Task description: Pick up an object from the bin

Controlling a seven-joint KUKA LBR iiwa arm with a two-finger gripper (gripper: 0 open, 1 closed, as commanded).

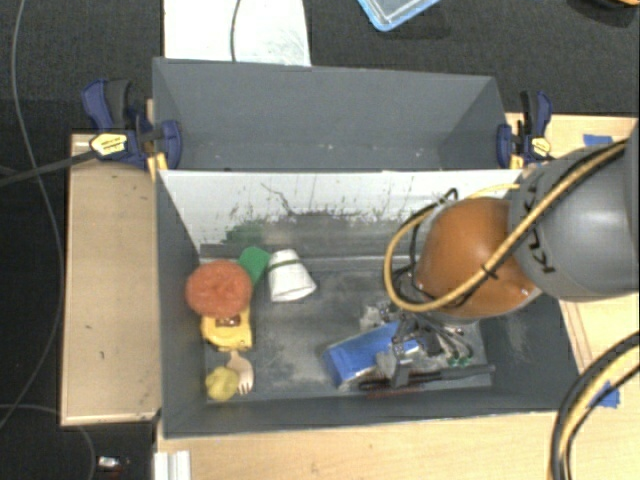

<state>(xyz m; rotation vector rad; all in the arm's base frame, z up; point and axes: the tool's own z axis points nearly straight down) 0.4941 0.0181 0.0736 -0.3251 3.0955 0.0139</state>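
Sitting low with gripper (405,353) just beside blue piece (355,358), front right of bin (330,118); clenched or released: cannot tell
Lying apart at left: orange ball (218,288); white cup (290,276); green block (254,262)

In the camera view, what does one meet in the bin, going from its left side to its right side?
Orange fuzzy ball → green piece → white cup → blue object → gripper. The yellow toy and yellow lump in front of the ball overlap it, so both are left out.
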